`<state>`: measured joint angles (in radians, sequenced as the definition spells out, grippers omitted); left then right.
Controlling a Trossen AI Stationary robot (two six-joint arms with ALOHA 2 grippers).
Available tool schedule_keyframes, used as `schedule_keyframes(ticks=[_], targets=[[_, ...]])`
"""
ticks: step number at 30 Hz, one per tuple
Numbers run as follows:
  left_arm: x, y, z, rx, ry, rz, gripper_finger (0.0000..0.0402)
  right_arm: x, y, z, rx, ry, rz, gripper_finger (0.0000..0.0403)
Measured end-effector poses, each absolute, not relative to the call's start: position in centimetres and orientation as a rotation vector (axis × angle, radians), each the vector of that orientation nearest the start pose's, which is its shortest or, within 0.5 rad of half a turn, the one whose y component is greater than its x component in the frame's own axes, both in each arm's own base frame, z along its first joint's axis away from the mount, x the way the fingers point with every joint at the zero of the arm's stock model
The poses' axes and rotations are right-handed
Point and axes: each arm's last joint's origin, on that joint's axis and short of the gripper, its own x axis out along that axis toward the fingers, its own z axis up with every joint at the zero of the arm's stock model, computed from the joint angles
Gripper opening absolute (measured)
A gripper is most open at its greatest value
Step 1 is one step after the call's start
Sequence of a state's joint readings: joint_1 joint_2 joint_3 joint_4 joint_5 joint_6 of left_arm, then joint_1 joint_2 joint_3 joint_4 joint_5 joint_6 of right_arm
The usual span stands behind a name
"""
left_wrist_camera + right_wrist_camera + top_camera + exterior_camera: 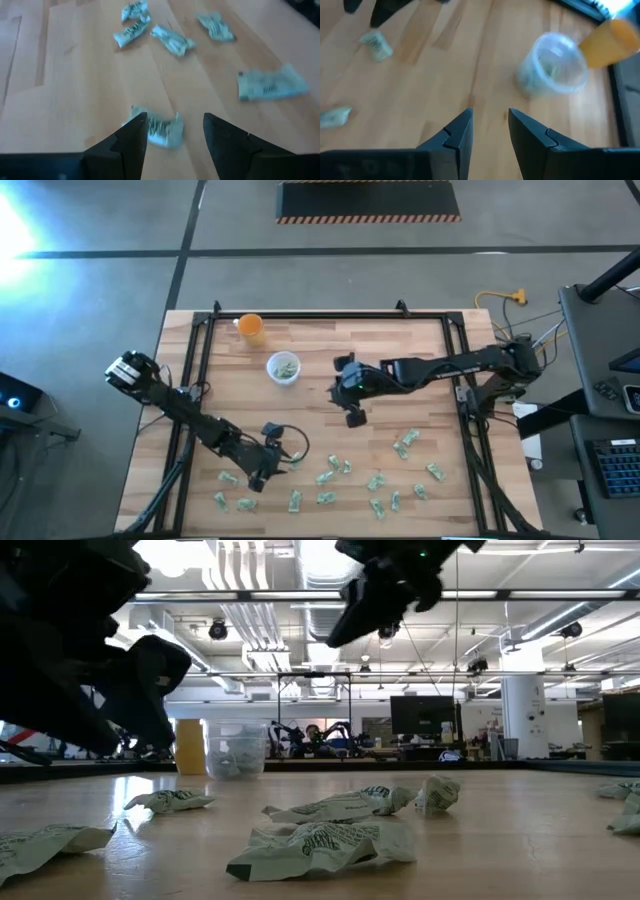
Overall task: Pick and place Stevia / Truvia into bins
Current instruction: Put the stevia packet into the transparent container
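Several crumpled green-and-white Stevia sachets (376,481) lie scattered over the near half of the wooden table. The bin, a clear cup (283,368) with sachets inside, stands upright at the far middle. My left gripper (262,473) is low over the near left part, open. One sachet (159,129) lies on the wood between its fingertips (175,120). My right gripper (354,416) hangs high over the table's middle, open with nothing between its fingers (490,116). Ahead of it stands the clear cup (551,64).
An orange cup (250,328) stands at the far left, just beyond the clear cup. Black frame rails (195,370) run along the table's left, right and far sides. Bare wood lies between the cups and the sachets. More sachets (172,39) lie ahead of my left gripper.
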<state>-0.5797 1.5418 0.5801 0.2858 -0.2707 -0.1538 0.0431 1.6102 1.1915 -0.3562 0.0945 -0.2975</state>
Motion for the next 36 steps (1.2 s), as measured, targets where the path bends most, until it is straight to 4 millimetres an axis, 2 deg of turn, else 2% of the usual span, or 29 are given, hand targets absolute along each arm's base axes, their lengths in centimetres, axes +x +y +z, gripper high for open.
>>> schedule_keyframes(ticks=[12, 20, 23, 30, 36], targets=[[24.2, -14.6, 12.8, -0.016, 0.690, -0.100, 0.0176, 29.2, 2.9, 23.4, -0.262, 0.741, 0.073, 0.0098], [24.2, -14.5, 12.8, -0.063, 0.690, -0.073, 0.0176, 26.2, 3.5, 23.1, -0.230, 0.655, 0.087, 0.0089], [24.2, -14.6, 12.5, -0.080, 0.695, -0.062, 0.0176, 25.4, 3.6, 23.5, -0.209, 0.623, 0.086, 0.0086], [24.7, -14.9, 10.6, -0.059, 0.737, -0.044, 0.0176, 24.9, 4.4, 24.0, -0.214, 0.587, 0.116, 0.0085], [24.7, -14.9, 10.8, -0.059, 0.740, -0.057, 0.0175, 24.9, 4.6, 24.1, -0.219, 0.585, 0.124, 0.0082]])
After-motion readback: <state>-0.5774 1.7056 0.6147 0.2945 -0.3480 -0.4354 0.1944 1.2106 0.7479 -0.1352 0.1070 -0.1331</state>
